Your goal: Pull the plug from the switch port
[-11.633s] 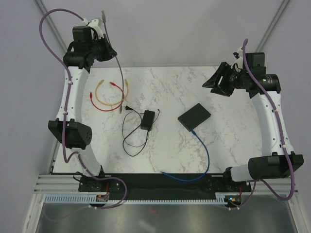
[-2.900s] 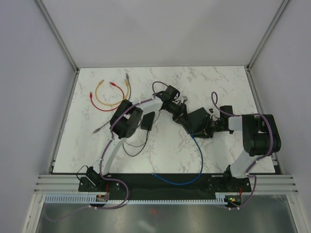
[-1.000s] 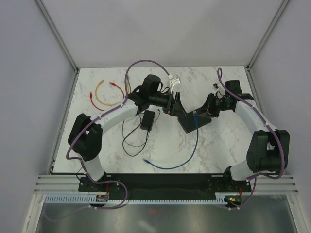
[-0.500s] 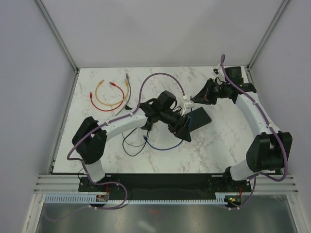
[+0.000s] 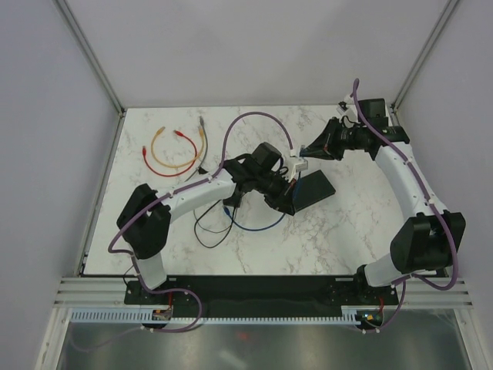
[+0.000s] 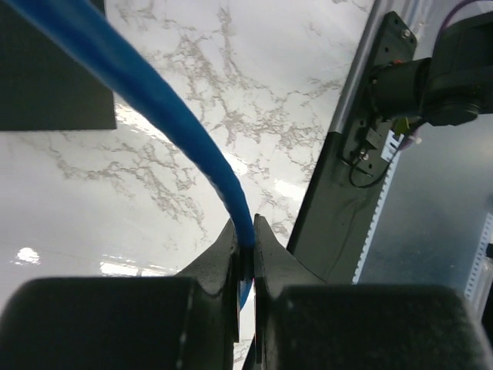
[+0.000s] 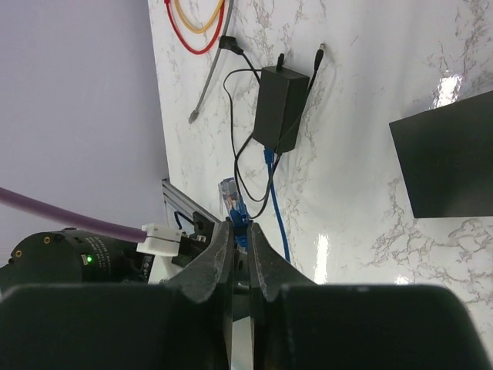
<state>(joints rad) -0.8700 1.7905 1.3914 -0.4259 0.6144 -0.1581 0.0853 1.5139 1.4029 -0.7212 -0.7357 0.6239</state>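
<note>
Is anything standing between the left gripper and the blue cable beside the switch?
Nothing visible does. The left gripper is shut on the blue cable, right beside the switch. The plug itself is out of the port.

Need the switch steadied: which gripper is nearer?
Left. The left gripper, pinching the blue cable, is right beside the switch; the right gripper hangs apart, past its far edge.

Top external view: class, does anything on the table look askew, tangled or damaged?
Mildly odd: the switch lies skewed to the edges of the table, and the blue cable, pinched in the left gripper, loops loosely beside the power brick. Nothing looks spilled or broken.
</note>
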